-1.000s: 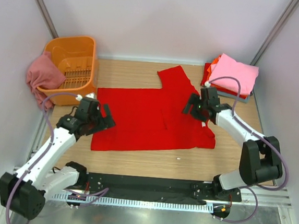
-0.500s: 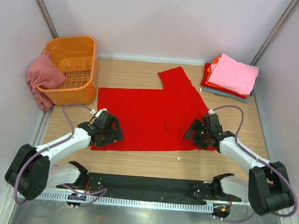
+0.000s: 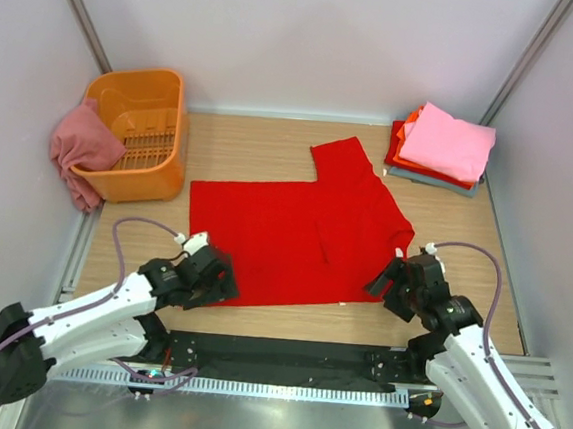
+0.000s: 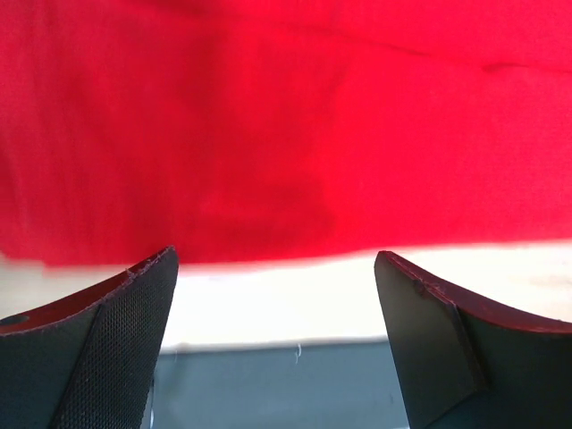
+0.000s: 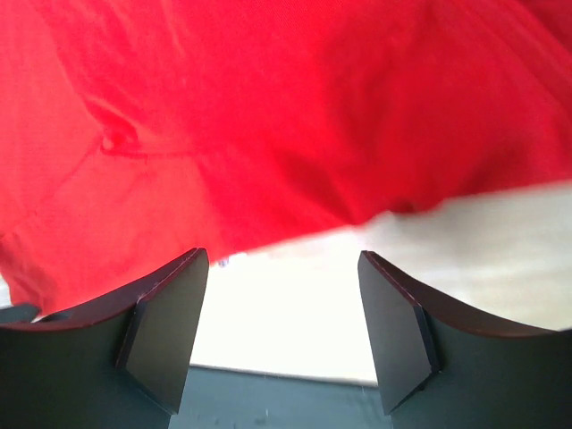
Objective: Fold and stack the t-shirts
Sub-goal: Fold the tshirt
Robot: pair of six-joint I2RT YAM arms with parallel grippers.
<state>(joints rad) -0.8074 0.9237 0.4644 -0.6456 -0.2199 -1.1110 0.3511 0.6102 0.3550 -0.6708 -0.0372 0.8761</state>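
A bright red t-shirt lies spread flat on the wooden table, one sleeve pointing to the back. It fills the top of the left wrist view and the right wrist view. My left gripper is open and empty at the shirt's near left corner. My right gripper is open and empty at the shirt's near right corner. A folded stack with a light pink shirt on top lies at the back right. A dusty rose shirt hangs over the basket's left side.
An orange slotted plastic basket stands at the back left. Bare table wood runs along the near edge in front of the shirt. White walls close in both sides.
Both grippers have drawn back toward the near edge, from over the shirt to its near corners. The red shirt has shifted slightly and lies flatter.
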